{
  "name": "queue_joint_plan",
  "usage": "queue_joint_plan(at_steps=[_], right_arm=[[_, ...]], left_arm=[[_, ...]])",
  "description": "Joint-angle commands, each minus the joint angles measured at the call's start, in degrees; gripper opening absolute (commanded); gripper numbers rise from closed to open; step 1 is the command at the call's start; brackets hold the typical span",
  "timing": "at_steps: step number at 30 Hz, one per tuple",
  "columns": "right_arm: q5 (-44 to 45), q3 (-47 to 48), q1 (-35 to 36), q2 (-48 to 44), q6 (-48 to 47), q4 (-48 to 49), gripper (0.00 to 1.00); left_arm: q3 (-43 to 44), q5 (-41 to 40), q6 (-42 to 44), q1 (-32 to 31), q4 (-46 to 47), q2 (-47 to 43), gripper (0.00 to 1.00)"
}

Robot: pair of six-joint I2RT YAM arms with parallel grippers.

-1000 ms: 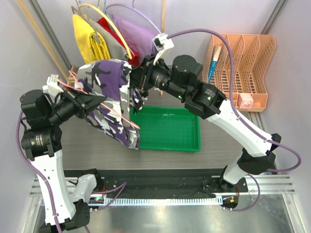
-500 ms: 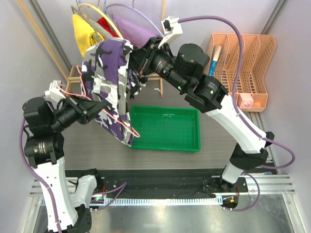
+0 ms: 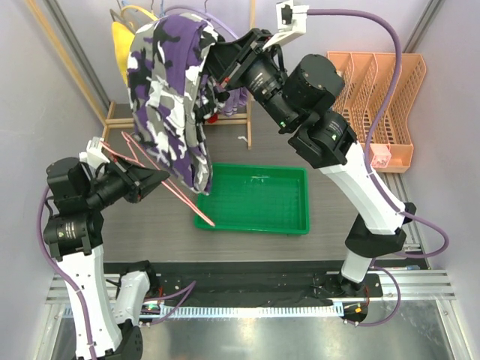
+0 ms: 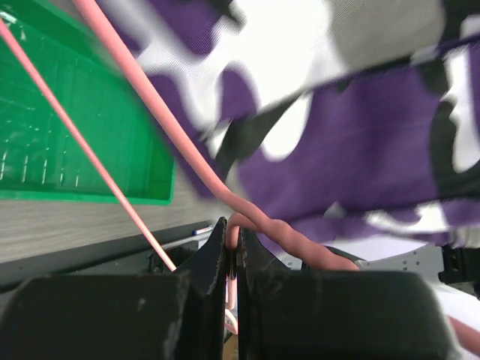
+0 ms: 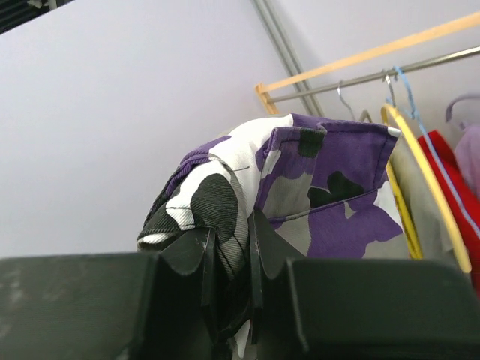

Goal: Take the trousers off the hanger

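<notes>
Over tray point(image 3: 306, 204) edge, trousers point(image 3: 169, 97) gripped in right end effector point(image 5: 228, 259), hanger point(image 4: 156, 112) in left end effector point(image 4: 234, 247)

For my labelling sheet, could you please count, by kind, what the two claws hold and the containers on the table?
camouflage trousers: 1
pink hanger: 1
green tray: 1
orange file rack: 1
Total: 4
</notes>
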Motion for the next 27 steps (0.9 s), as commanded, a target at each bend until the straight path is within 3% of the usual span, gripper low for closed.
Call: queue_joint_plan(at_steps=[1,6,12,21,27], right_arm=[[5.3,4.0,-0.5,-7.0,-4.2,17.6,0.01],[9.0,-1.2,-0.5,-12.0,-9.8,16.8,0.01],[14.6,-20.8,-0.5,-25.5,-13.8,13.0,0.01],[30.3,-50.1,-0.5,-44.2,-17.1,2.7,0.01],[37.2,-59.6,-0.5,-48.8,-20.9,0.1,0.01]], left_arm=[[-0.8,-0.7,3.2,0.0,-2.5,-1.0,0.00],[-0.1,-4.8,6.3,0.0,-8.7,-0.5,0.00],[5.9,-12.5,12.5,0.0,-15.3,2.0,0.00],[9.8,-13.1,11.9,0.0,-13.9,4.9,0.00],[9.8,-11.0,10.5,0.0,-11.3,6.0,0.00]])
